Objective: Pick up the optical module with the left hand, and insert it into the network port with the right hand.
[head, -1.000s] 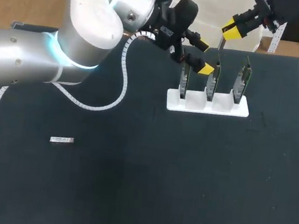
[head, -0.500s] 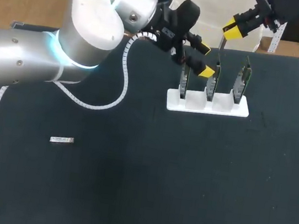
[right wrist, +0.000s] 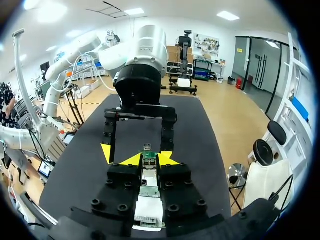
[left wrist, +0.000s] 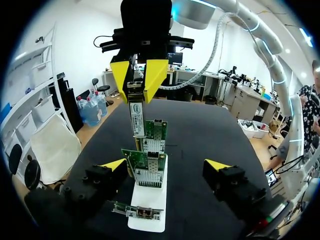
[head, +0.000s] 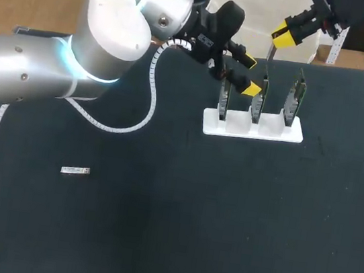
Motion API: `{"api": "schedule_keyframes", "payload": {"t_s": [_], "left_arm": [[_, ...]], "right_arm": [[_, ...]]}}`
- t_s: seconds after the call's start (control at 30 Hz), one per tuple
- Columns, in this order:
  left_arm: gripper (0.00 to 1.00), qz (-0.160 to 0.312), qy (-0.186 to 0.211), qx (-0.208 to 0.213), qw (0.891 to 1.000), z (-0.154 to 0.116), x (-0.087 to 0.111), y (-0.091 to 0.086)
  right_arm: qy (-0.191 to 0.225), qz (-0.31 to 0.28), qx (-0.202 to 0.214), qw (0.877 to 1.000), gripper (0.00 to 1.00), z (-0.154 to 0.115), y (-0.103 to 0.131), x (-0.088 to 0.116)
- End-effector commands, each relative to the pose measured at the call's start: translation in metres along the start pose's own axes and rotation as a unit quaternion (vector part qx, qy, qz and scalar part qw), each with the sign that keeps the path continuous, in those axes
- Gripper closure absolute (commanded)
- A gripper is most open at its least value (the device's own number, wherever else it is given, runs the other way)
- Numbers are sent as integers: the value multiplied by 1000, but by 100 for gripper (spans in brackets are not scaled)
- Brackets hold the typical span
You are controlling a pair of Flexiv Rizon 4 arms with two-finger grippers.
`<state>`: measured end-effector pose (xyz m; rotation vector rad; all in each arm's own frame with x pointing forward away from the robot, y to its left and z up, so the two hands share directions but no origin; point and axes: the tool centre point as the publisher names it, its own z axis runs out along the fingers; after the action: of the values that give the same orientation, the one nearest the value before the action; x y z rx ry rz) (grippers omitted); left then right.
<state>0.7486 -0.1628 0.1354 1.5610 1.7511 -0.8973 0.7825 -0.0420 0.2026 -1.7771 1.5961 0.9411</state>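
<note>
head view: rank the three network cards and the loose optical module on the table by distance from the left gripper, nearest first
1. left network card and middle network card, standing in the white holder right by the left gripper; too close to call
2. right network card, at the holder's far right end
3. loose optical module, lying alone far off at the table's left

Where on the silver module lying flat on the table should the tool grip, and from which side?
I would take the silver module across its two long sides near mid-length, coming straight down. It lies flat on the table, thin and narrow, with nothing beside it.
</note>
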Motion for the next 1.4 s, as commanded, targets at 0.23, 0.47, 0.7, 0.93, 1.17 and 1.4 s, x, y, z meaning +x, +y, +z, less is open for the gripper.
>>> {"api": "schedule_keyframes", "payload": {"t_s": [0.23,0.47,0.7,0.93,1.17,1.4], "left_arm": [[0,-1,7,-2,1000,-1,2,-2],[0,1,7,-2,1000,1,0,0],[0,5,9,-2,1000,1,-1,0],[0,5,14,3,1000,1,-1,0],[0,5,14,3,1000,1,-1,0],[0,5,14,3,1000,1,-1,0]], "right_arm": [[-1,0,4,1000,100,0,5,1],[-2,2,4,1000,100,0,7,2],[-3,1,5,1000,100,-1,7,2],[-4,0,3,1000,100,0,8,3],[-1,-4,1,1000,100,2,10,2],[14,-5,10,1000,100,6,12,5]]}}
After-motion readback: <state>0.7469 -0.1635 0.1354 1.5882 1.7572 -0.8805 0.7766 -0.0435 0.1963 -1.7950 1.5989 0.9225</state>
